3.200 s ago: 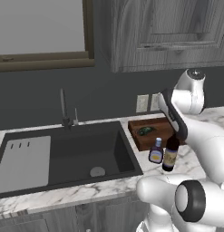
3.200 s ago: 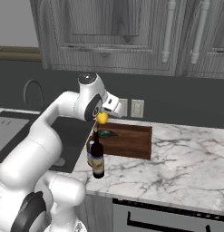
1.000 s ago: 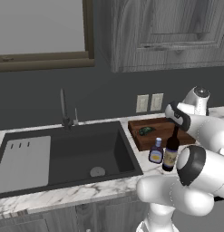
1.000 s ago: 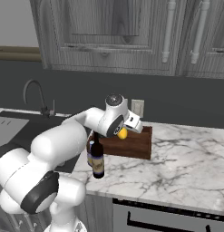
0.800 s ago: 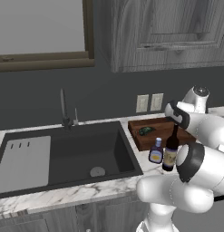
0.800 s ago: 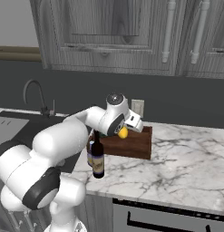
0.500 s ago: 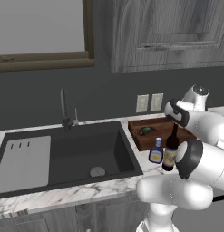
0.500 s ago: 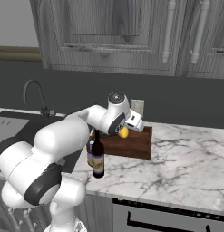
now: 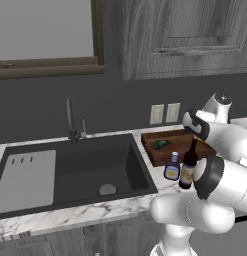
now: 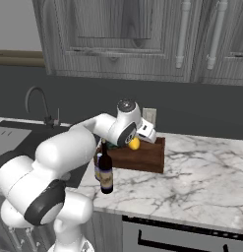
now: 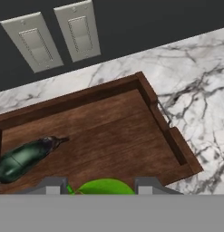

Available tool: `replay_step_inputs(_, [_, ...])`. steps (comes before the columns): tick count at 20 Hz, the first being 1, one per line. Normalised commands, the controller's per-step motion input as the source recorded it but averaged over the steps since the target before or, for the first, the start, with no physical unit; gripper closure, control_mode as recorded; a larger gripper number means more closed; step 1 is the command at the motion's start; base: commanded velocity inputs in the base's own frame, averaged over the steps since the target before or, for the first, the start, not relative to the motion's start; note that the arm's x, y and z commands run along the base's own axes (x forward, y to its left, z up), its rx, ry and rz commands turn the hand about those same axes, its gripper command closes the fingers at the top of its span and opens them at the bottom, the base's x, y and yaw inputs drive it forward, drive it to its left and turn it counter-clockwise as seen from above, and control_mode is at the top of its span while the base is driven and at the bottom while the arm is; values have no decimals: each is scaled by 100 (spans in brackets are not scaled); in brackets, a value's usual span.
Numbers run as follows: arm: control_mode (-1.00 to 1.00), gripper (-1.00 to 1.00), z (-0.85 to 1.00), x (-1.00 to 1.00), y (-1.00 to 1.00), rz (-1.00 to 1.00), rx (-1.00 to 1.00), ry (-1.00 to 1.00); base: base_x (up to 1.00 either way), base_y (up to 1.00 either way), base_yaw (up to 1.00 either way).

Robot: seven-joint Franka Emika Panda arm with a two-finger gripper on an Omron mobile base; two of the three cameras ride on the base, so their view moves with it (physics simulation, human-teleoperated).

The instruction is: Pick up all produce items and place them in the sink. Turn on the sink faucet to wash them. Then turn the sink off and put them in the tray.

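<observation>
Left base view: the sink [image 9: 70,172] lies dark and bare, only its round drain at about 5 o'clock in the basin, and no water can be made out at the sink faucet [image 9: 70,117], which stands at the basin's 12 o'clock edge. At 3 o'clock from the basin, on the worktop [image 9: 70,216], sits the tray [image 9: 167,151] with the dark green item [image 9: 159,145] lying inside it. A small blue-capped bottle [image 9: 172,167] and a wine bottle [image 9: 188,167] stand just in front of the tray.

Right base view: the gripper [image 10: 136,142] hangs over the tray's middle part with the yellow fruit [image 10: 135,143] between its jaws, clear of the tray floor as far as I can tell.

Hand view: the green item lies at 9 o'clock on the tray's wooden floor. Between the two fingertips [image 11: 53,186] at 6 o'clock sits a rounded piece, here tinted green, which I take to be the same fruit; the jaws stand about half apart, closed on it.

Judgement: with the sink clear, the tap seemingly off and one piece already in the tray, the washing looks finished. What remains is to lower the held fruit into the free space at the tray's 3 o'clock side, release it, and withdraw.
</observation>
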Motion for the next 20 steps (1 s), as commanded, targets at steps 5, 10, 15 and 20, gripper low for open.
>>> replay_step_inputs(5, [-100, 100, 4, 3, -22, 0, 0, 0, 0, 0, 0])
replay_step_inputs(10, [-100, 100, 0, 0, -27, 0, 3, 0, 0, 0, 0])
replay_step_inputs(15, [-100, 100, 0, 0, -27, 3, 8, -1, 0, 0, 0])
replay_step_inputs(20, [-100, 100, 0, 0, -22, 5, 8, 0, 0, 0, 0])
